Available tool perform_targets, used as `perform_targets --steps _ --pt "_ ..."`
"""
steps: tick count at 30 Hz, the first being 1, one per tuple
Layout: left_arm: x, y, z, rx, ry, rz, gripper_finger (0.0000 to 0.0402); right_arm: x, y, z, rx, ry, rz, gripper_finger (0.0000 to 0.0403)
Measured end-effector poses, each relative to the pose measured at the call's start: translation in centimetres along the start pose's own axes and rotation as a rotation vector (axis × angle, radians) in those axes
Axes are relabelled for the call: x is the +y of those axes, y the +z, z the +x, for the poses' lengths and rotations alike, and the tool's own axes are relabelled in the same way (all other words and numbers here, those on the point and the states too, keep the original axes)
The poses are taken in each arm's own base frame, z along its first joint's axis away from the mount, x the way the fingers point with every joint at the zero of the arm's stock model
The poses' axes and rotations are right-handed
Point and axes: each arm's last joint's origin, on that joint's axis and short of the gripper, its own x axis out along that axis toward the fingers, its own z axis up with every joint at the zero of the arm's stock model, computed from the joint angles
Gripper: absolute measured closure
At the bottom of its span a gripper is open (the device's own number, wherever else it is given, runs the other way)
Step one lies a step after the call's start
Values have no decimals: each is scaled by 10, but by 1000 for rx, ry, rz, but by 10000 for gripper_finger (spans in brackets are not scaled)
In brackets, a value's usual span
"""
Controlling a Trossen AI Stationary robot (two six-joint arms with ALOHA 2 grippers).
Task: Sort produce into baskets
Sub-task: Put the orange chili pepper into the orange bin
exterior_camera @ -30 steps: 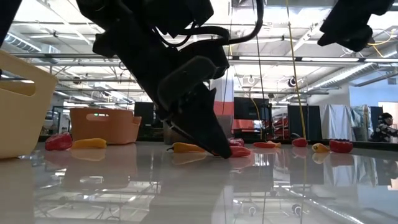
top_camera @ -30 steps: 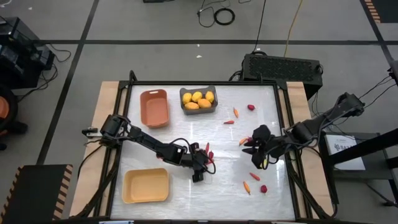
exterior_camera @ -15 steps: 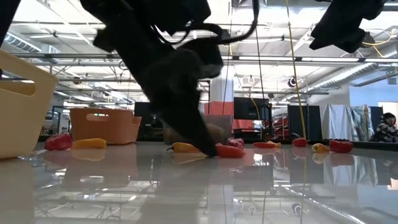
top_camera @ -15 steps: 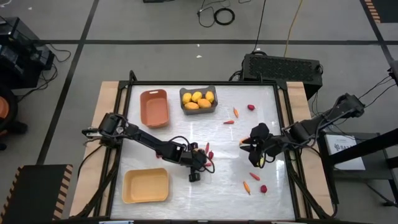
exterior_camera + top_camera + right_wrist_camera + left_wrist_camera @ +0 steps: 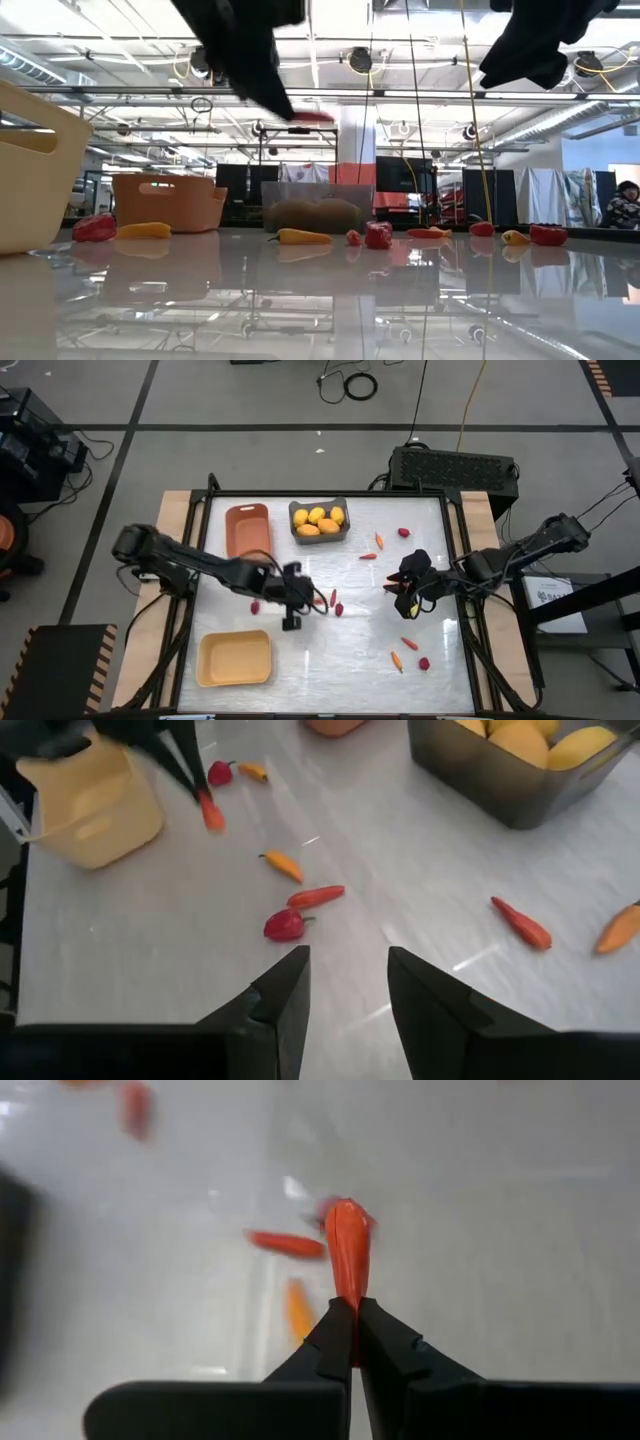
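My left gripper [image 5: 310,600] is above the middle of the table, shut on a thin orange-red carrot-like stick [image 5: 347,1250], which also shows in the right wrist view [image 5: 211,815]. My right gripper [image 5: 400,588] is open and empty above the table's right half; its fingers show in its wrist view [image 5: 345,990]. The dark grey basket [image 5: 343,528] at the far middle holds several yellow-orange fruits. The orange-brown basket [image 5: 248,533] stands to its left. The pale yellow basket [image 5: 234,659] is at the near left. My left gripper pinches one end of the stick [image 5: 350,1312] between its two fingertips. The fingers slant down from above and lie along the stick, which reaches out beyond the tips in line with them. The stick is lifted clear of the table.
Loose pieces lie on the white table: red ones below my left gripper [image 5: 336,605] and left of it [image 5: 256,606], sticks and red pieces at the far right [image 5: 379,541] [image 5: 404,532] and at the near right [image 5: 409,643] [image 5: 424,663].
My left gripper has risen from the table and gone toward the table's left and far side, taking the orange-red stick up with it, clear of the table. My right gripper has shifted a little.
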Motion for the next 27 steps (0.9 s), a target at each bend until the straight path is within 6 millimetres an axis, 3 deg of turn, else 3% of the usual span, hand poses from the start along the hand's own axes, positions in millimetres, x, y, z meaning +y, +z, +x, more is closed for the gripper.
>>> perform_targets --steps 6,13,20,27 --pt "34 1 -52 -33 163 -64 390 -2 4 2 -14 -10 15 276" --pt "69 -13 -96 16 302 -139 390 -1 5 2 -24 3 31 276" --pt "100 -40 -119 214 459 -205 390 0 6 2 -40 19 47 276" --pt "122 -72 -117 391 512 -203 389 0 6 2 -38 18 95 276"
